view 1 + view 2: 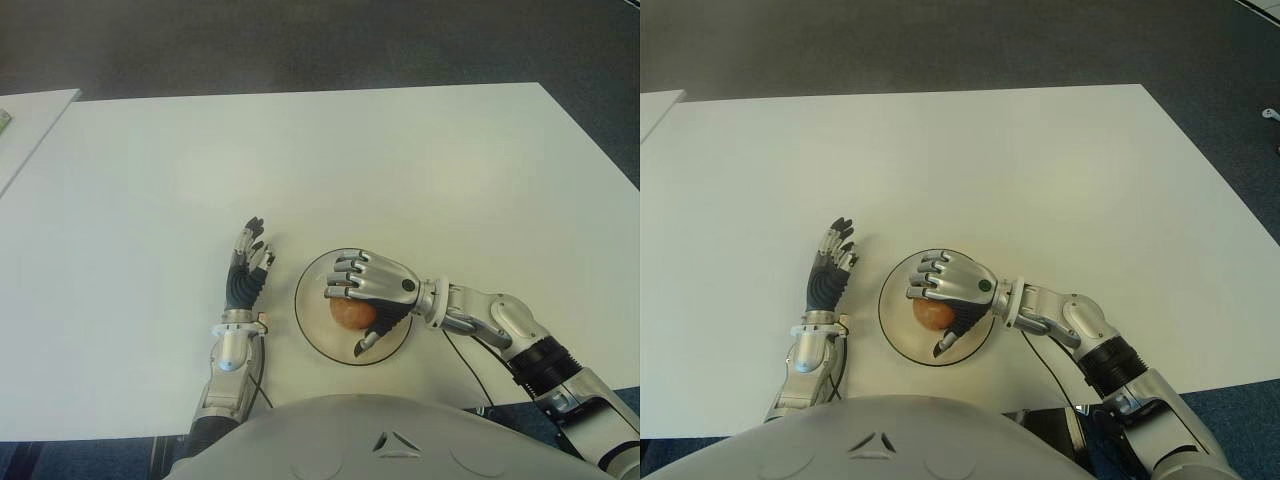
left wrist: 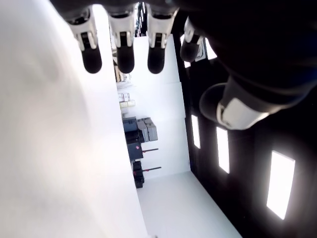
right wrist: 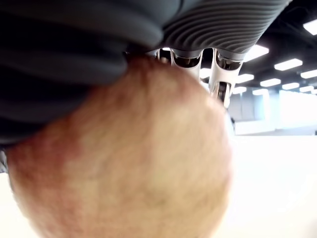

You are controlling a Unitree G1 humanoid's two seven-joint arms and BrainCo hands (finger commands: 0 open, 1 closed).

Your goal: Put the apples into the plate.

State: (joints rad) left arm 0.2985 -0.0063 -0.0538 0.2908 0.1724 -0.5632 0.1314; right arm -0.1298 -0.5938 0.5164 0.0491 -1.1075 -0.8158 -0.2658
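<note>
- Letting go of the apple [image 1: 352,314] at the plate [image 1: 312,322] is where I am now: my right hand [image 1: 368,290] is curled around it from above, fingers wrapped over the far side and thumb pointing back toward me.
- My right wrist view is almost filled by the apple, pressed against my palm, but the grip is loosening.
- The apple sits inside the plate's rim as seen from above; I cannot tell whether it already touches the plate or hangs just above it.
- My left hand [image 1: 246,268] shows beside the plate on its left side, fingers straight and spread, holding nothing. It plays no part in this step.
- The step in hand is the placing, and it looks nearly done.
- The next move calls for gently opening my fingers the rest of the way and lifting straight up, so the round fruit does not roll toward the rim.
- I see no other apple on the table [image 1: 400,160].
</note>
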